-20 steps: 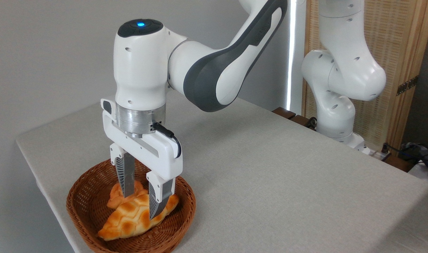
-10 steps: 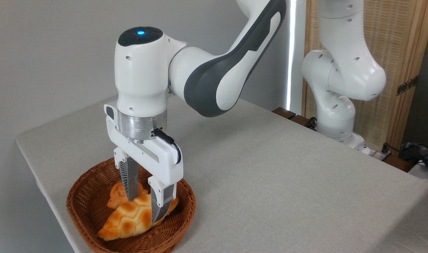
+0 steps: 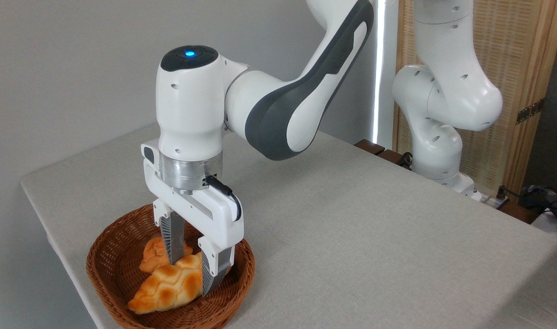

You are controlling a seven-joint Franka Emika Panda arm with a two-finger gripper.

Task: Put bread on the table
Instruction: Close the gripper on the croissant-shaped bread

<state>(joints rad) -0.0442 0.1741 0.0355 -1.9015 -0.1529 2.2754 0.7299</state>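
Bread (image 3: 168, 288) lies in a brown basket (image 3: 109, 274) at the table's (image 3: 374, 237) left corner, not yet moved. Straddling its right end, the gripper (image 3: 193, 274) has its jaws fully open, apparently unclosed. Grasping, lifting and placing remain.

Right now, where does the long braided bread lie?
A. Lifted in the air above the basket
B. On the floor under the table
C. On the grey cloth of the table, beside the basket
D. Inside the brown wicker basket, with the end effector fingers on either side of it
D: the bread rests inside the basket, and the end effector has one finger on each side of its right half.
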